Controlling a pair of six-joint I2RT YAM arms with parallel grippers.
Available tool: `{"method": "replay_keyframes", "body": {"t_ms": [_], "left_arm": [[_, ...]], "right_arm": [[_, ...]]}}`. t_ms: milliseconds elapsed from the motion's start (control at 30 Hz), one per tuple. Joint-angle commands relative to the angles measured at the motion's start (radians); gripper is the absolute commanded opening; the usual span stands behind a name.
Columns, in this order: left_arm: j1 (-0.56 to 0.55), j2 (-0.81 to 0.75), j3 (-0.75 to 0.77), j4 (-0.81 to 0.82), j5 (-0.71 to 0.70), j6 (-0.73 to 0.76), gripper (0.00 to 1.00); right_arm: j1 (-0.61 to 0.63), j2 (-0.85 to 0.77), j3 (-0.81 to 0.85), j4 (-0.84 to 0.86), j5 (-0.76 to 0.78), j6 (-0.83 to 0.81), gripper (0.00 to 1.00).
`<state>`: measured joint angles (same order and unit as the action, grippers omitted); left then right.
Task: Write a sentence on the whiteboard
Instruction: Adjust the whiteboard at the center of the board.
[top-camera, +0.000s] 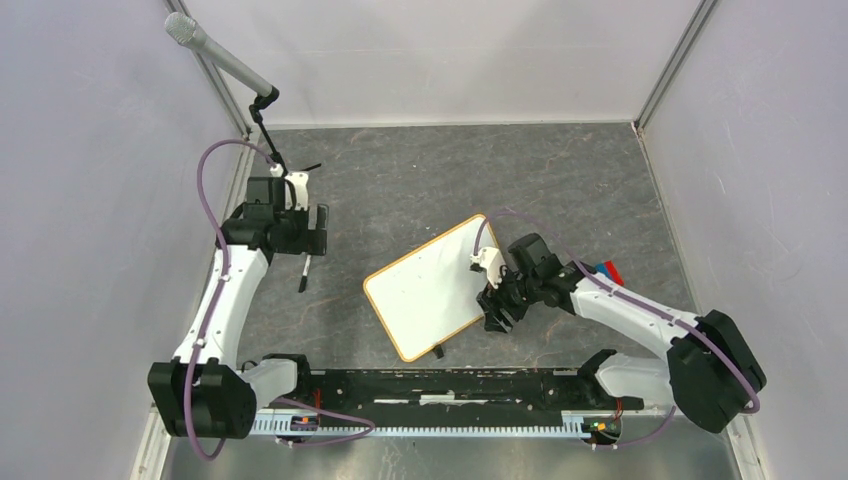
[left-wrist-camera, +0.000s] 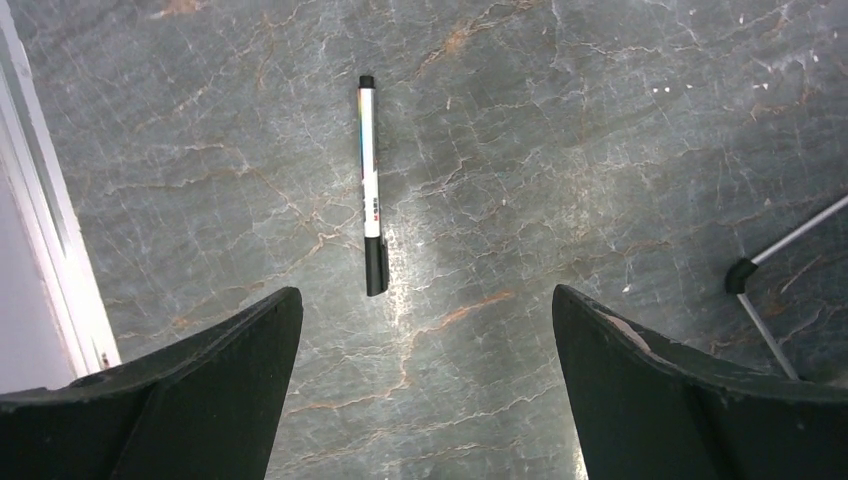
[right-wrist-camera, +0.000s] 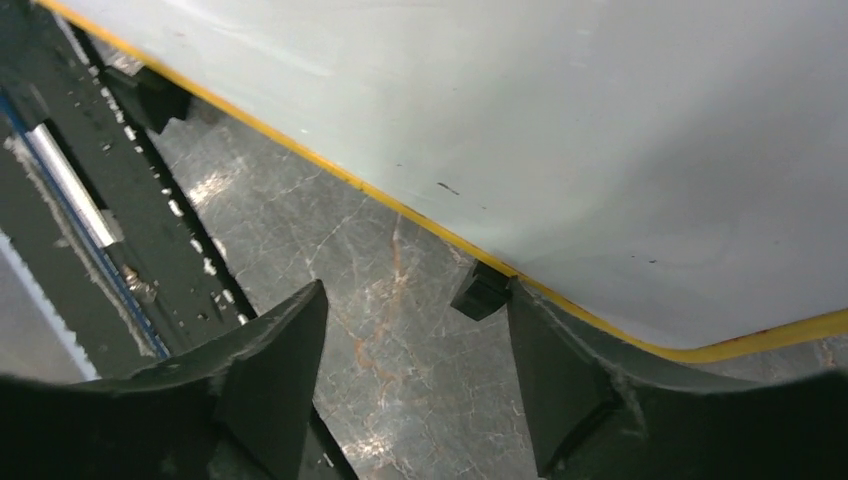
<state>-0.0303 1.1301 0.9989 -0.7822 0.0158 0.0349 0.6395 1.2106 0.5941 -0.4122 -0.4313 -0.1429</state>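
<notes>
The right pincer (right-wrist-camera: 416, 290) stood spread, gripping nothing. The whiteboard (right-wrist-camera: 560, 120) lay just ahead of its fingertips, and one black clip foot (right-wrist-camera: 481, 290) seemingly touched one finger. The left pincer (left-wrist-camera: 425, 292) gaped wide, and a marker (left-wrist-camera: 371, 190) lay on the tabletop (left-wrist-camera: 620, 150) ahead of it.

In the top view the right claw (top-camera: 497, 308) covers part of the right edge of the whiteboard (top-camera: 425, 290), and any writing there is too small and washed out to read; the right wrist view cuts the whiteboard off at its top and right edges; a red and blue thing (top-camera: 606, 269) lies half hidden behind the right arm, not identifiable; the pen (top-camera: 303, 272) has its far end hidden under the left claw (top-camera: 312, 232).
</notes>
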Motion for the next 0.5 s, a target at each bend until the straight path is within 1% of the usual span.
{"method": "replay_keyframes", "body": {"t_ms": [0, 67, 167, 267, 367, 433, 467], "left_arm": [[-0.003, 0.002, 0.083, -0.090, 0.046, 0.200, 1.00], [-0.003, 0.006, 0.095, -0.137, 0.035, 0.270, 1.00], [-0.003, 0.038, 0.110, -0.213, 0.032, 0.336, 1.00], [-0.002, 0.079, 0.099, -0.244, 0.029, 0.380, 0.98], [0.009, 0.155, 0.079, -0.228, 0.003, 0.386, 0.91], [0.016, 0.211, 0.066, -0.182, -0.012, 0.376, 0.82], [0.020, 0.232, 0.059, -0.145, -0.012, 0.372, 0.79]], "right_arm": [[0.008, -0.037, 0.105, -0.096, -0.078, -0.127, 0.75], [0.005, -0.021, 0.143, -0.173, -0.060, -0.204, 0.75], [-0.004, -0.032, 0.162, -0.217, -0.080, -0.261, 0.85], [-0.007, -0.061, 0.187, -0.231, -0.078, -0.281, 0.90], [-0.017, -0.073, 0.232, -0.252, -0.059, -0.305, 0.93], [-0.035, -0.080, 0.266, -0.259, -0.081, -0.309, 0.95], [-0.043, -0.081, 0.287, -0.263, -0.095, -0.312, 0.95]]}}
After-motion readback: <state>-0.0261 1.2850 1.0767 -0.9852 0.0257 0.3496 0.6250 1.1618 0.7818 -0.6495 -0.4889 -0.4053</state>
